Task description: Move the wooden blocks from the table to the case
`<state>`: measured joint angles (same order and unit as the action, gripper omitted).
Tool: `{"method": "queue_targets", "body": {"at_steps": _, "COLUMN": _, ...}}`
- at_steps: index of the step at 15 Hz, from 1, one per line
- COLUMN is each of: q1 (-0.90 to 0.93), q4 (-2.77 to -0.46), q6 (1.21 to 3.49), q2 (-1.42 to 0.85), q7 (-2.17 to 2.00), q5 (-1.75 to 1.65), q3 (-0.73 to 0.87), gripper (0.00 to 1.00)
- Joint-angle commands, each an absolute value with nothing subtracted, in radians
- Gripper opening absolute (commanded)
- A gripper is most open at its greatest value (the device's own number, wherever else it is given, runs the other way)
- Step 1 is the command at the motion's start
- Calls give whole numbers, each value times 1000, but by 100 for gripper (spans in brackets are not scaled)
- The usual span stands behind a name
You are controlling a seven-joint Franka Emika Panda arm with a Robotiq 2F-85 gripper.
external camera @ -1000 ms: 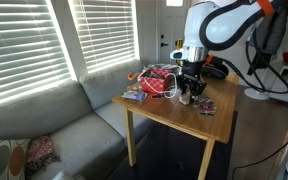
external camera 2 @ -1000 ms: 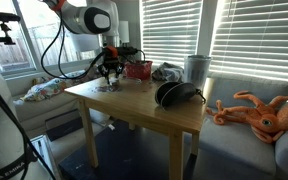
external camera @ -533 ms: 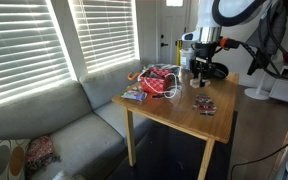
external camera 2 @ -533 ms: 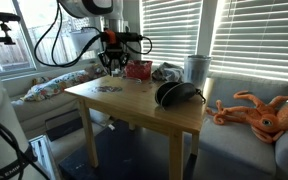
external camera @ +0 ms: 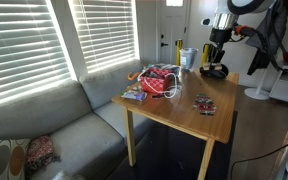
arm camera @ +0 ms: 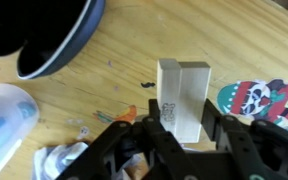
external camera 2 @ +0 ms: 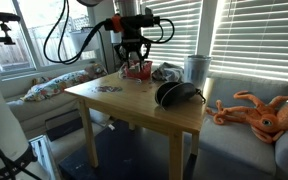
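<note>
My gripper point(arm camera: 182, 128) is shut on a cluster of pale tan wooden blocks point(arm camera: 179, 88) and holds them high above the wooden table point(arm camera: 114, 85). The black rounded case point(arm camera: 44, 35) lies at the top left of the wrist view, apart from the blocks. In both exterior views the gripper point(external camera: 218, 55) point(external camera 2: 132, 60) hangs in the air. In one it is just above the case point(external camera: 216, 72). In the other the case point(external camera 2: 174, 95) is to its right. I see no other blocks on the table.
A flat dark reddish patterned item point(arm camera: 259, 100) point(external camera: 204, 104) point(external camera 2: 109, 88) lies on the table. A red-and-white bundle point(external camera: 159, 82) point(external camera 2: 137, 69) and a pale cup point(external camera: 188, 58) point(external camera 2: 195, 68) point(arm camera: 4, 115) stand near the blinds. A grey sofa point(external camera: 64, 125) borders the table.
My gripper has risen from the table beside the patterned item, with the blocks in it, and has moved across toward the case.
</note>
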<state>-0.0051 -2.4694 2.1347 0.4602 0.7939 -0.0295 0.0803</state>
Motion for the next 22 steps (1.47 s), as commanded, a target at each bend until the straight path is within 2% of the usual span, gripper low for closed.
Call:
{"method": "queue_targets", "body": {"at_steps": 1, "q1": -57, "q4": -2438, "q6": 2194, "q2": 416, "q7": 661, "q5": -78, "q3": 117, "gripper": 19}}
{"method": "queue_targets", "body": {"at_steps": 8, "q1": -135, "q4": -2407, "q6": 2297, "q2": 350, "q7": 305, "q5": -167, "q3": 113, "gripper": 19}}
{"method": "queue_targets", "body": {"at_steps": 14, "q1": -179, "q4": -2394, "q6": 2261, "q2": 299, "q7": 9, "q5": -301, "q3": 81, "gripper": 19}}
{"method": "queue_targets", "body": {"at_steps": 22, "q1": -181, "q4": -2364, "q6": 2286, "q2": 246, "q7": -110, "q5": -380, "q3": 82, "gripper": 19}}
